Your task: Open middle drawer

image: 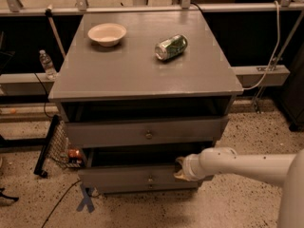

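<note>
With the gripper (179, 170) at the middle drawer's (123, 177) top edge right of its knob (150, 178), the pull should run straight outward.

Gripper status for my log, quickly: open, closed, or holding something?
Gripper: cannot be told; it is at the top edge of the middle drawer, right of the knob.

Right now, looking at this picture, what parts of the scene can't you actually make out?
Camera view:
- The pincer, at the middle drawer's top edge right of its knob: visible, but exactly where its fingers meet the drawer is unclear.
- Inside the middle drawer: lost in shadow under the top drawer.
- The green can's label: too small to read.
- The robot's body: cut off by the right edge.
</note>
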Action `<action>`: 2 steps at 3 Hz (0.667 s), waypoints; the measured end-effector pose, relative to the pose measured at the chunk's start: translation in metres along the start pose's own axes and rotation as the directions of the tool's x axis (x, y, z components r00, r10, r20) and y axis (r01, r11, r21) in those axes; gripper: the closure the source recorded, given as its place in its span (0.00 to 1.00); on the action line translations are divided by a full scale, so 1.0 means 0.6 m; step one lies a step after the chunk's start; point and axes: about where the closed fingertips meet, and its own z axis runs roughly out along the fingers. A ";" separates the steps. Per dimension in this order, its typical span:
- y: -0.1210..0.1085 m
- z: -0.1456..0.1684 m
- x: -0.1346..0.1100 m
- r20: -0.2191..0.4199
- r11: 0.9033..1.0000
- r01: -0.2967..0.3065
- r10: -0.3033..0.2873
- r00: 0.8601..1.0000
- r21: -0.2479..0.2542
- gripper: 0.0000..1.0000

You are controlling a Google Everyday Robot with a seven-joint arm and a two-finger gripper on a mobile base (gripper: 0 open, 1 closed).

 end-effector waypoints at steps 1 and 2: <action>-0.001 -0.007 -0.003 0.000 1.000 0.000 0.000 1.000 0.000 1.00; 0.039 -0.018 0.006 0.001 0.999 -0.033 0.033 0.999 -0.010 1.00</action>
